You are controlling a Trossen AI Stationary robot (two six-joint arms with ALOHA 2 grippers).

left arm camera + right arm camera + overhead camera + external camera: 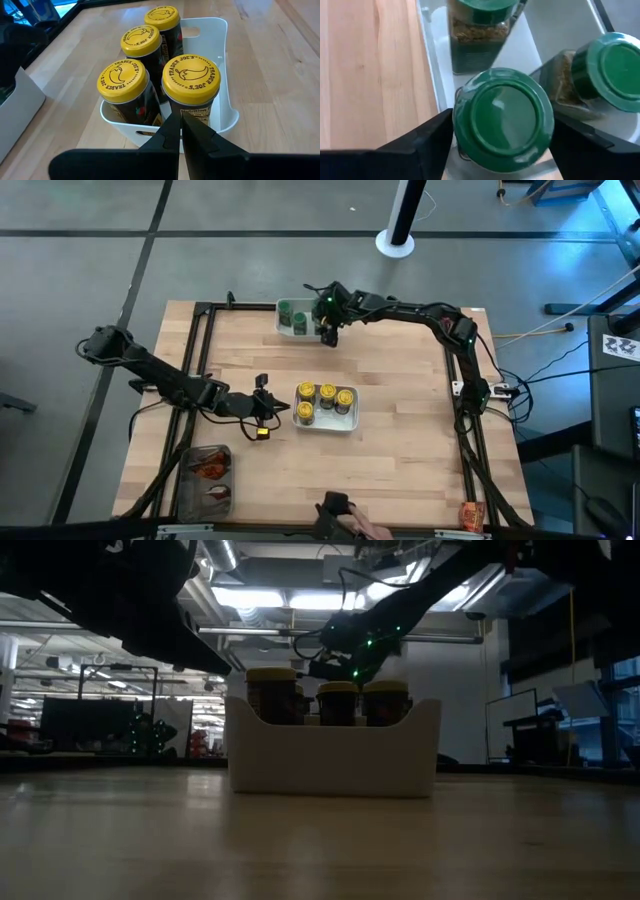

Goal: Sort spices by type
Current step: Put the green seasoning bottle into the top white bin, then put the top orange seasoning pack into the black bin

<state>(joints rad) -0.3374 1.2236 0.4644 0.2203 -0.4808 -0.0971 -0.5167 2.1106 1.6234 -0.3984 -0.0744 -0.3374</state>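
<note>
Four jars with yellow caps [160, 60] stand in a white bowl [225, 65] at the table's middle [325, 428]. My left gripper [180, 125] is shut and sits level just left of that bowl [268, 408], touching nothing. At the far edge, jars with green caps [292, 315] stand in a second white bowl [280, 330]. My right gripper [502, 130] hangs over that bowl's right end [328, 332], opening around another green-capped jar [502, 117]. Brown-orange packets [210, 472] lie in a clear tray at the near left. My right gripper is letting go of a green-capped jar, its cap [465, 115] between the two fingers [427, 137], one on either side. The fingers come from above, pointing down. The jar is upright over the bowl's floor beside its wall; whether its base rests there I cannot tell.
The clear tray [188, 480] sits at the near left corner. One more brown-orange packet [470, 515] lies at the near right corner. A person's hand [350, 525] shows at the near edge. Bare wood lies between the two bowls and on the right half.
</note>
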